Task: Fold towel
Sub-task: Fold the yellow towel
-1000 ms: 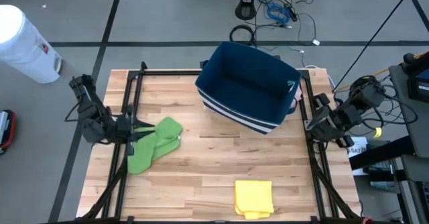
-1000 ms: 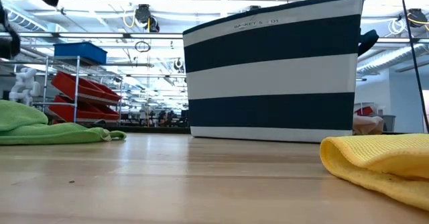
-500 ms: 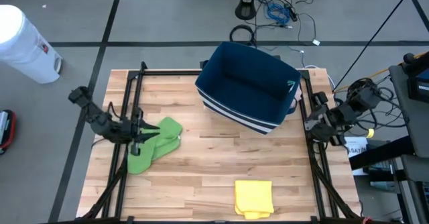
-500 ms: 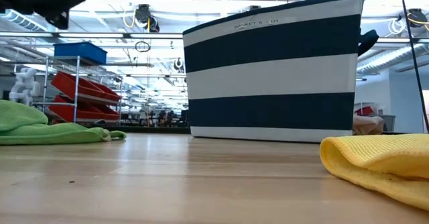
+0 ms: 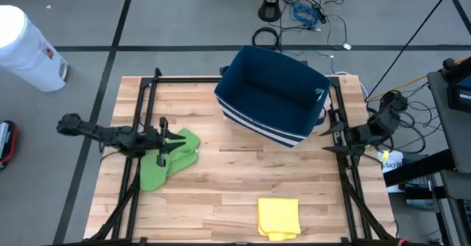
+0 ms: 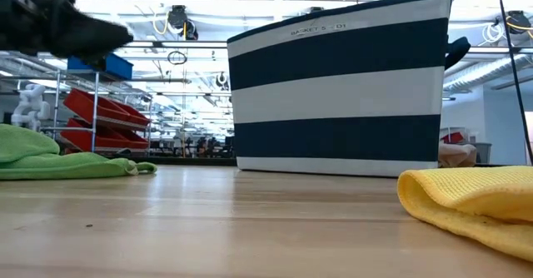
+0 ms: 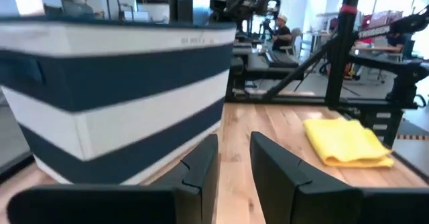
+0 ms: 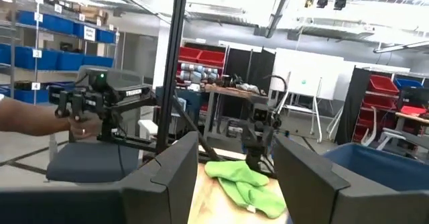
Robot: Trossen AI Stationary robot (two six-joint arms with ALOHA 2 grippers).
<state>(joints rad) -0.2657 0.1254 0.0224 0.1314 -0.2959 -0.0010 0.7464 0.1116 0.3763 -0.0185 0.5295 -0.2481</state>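
Wooden worktop (image 5: 221, 180): left end effector (image 5: 163, 137) narrowly parted, empty, above crumpled green towel (image 5: 171, 160). Right end effector (image 5: 329, 135) wide, empty. Advice: pinch single corner, spread flat first.

The basket (image 5: 274, 97) stands at the table's (image 5: 221, 194) far middle. One towel (image 5: 171, 157) lies left; another towel (image 5: 278, 217), seemingly folded, lies near the front edge.

Left pincer (image 5: 163, 135) narrowly parted, right pincer (image 5: 324, 137) wide.

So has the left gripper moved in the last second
Yes. In the high view the left gripper has swung out from the table's left frame rail over the green towel.
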